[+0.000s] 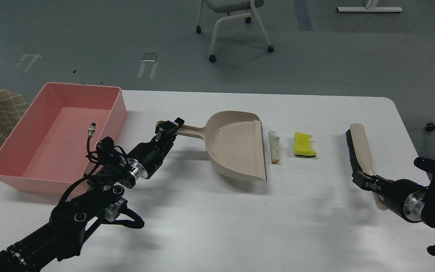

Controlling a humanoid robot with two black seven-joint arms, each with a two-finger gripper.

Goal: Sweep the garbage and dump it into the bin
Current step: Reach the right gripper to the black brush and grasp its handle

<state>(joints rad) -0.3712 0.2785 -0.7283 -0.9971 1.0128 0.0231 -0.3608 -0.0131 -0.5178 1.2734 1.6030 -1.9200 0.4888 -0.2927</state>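
Setting: white table (210, 219) in a grey-floored room, an office chair (232, 22) parked behind it.
Left tool: my left tool (169, 127) sits right at the end of the dustpan handle (189, 129), fingers look closed around it, pretty sure it's clamped on.
Right tool: my right tool (364, 177) is clamped on the lower end of the beige brush (359, 147), bristles facing left toward the mess.
Garbage: bread-like wedge (274, 147) lies just beside the dustpan (236, 145) lip; yellow sponge (303, 144) a bit further right, between wedge and brush. Both still on the table.
Bin: pink tray (116, 109) at far left, nothing of the garbage in it yet.
How I'd do it: keep the pan lip flat on the table and pinned, drag the brush left in one low stroke so the sponge pushes the wedge in.
Watch out: the light wedge could slip under the lip or skid sideways, so go slow.
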